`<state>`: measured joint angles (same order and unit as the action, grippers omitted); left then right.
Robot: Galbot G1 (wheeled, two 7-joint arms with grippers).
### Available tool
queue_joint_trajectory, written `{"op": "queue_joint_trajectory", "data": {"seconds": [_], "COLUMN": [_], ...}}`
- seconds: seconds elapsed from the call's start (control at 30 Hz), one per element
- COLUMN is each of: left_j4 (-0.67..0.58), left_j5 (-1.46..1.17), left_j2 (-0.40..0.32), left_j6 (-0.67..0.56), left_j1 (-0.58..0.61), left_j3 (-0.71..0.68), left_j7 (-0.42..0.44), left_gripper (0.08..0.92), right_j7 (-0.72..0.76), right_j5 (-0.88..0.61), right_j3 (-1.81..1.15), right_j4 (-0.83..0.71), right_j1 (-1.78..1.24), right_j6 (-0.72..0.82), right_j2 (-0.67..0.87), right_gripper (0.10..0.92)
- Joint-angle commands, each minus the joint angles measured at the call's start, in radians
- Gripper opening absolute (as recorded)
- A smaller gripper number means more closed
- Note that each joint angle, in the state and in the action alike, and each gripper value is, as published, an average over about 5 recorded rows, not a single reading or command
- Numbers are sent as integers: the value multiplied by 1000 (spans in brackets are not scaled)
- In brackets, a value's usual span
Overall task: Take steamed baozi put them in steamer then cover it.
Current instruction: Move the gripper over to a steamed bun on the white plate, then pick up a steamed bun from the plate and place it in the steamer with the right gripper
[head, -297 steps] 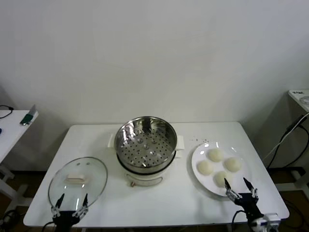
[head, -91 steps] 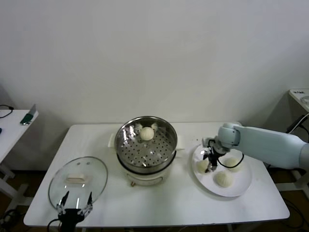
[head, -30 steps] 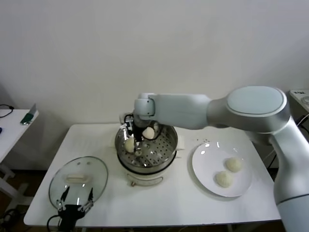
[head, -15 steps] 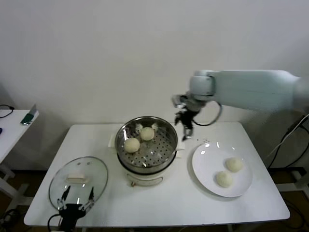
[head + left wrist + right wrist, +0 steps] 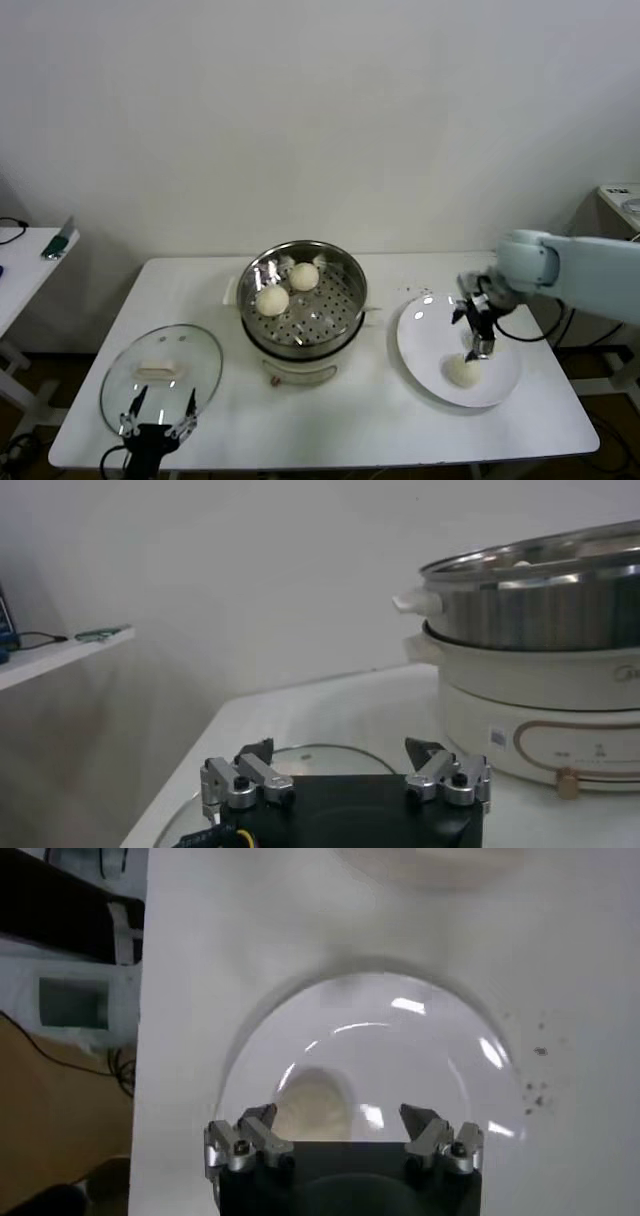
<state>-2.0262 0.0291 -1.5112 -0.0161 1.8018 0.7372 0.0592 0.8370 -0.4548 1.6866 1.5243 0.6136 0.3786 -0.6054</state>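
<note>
The steamer [image 5: 303, 330] stands mid-table with two steamed baozi, one further back [image 5: 304, 276] and one nearer the front [image 5: 272, 300], on its perforated tray. One baozi [image 5: 462, 371] shows on the white plate [image 5: 425, 335]. My right gripper [image 5: 476, 335] hangs open low over the plate, just behind that baozi. In the right wrist view a baozi [image 5: 315, 1103] lies on the plate [image 5: 420, 1068] under my open right gripper [image 5: 337, 1114]. The cover [image 5: 160, 372] lies flat at the front left. My left gripper [image 5: 157, 415] rests open at its near edge.
The left wrist view shows my left gripper [image 5: 345, 765] over the cover's rim [image 5: 300, 752], with the steamer [image 5: 540, 680] to one side. A side table [image 5: 25, 250] stands at the far left. The table's right edge runs close beside the plate.
My right gripper has moved from above the steamer's right rim across and down to the plate. Two baozi stay in the steamer. The left arm has not moved.
</note>
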Motion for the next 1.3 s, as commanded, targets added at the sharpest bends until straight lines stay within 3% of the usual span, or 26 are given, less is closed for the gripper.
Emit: {"op": "queue_joint_trajectory", "data": {"seconds": [0.03, 0.63, 0.97, 1.3], "left_j4": [2, 10, 11, 9], "left_j5": [4, 12, 12, 16], "left_j2": [-2, -5, -3, 0], "left_j6": [0, 10, 12, 11], "left_j1": [3, -2, -4, -1], "left_j3": [0, -7, -8, -10], "left_j7": [-1, 1, 1, 0], "left_gripper": [823, 823, 823, 823], "right_j7": [-44, -48, -9, 158], "right_j5": [109, 109, 120, 180], "right_j3": [-175, -233, -210, -105], "right_j4": [-44, -115, -110, -101], "right_j1": [-244, -326, -273, 82], "right_j6": [29, 48, 25, -187], "right_j2": [89, 2, 0, -71], "right_gripper": [823, 814, 670, 655]}}
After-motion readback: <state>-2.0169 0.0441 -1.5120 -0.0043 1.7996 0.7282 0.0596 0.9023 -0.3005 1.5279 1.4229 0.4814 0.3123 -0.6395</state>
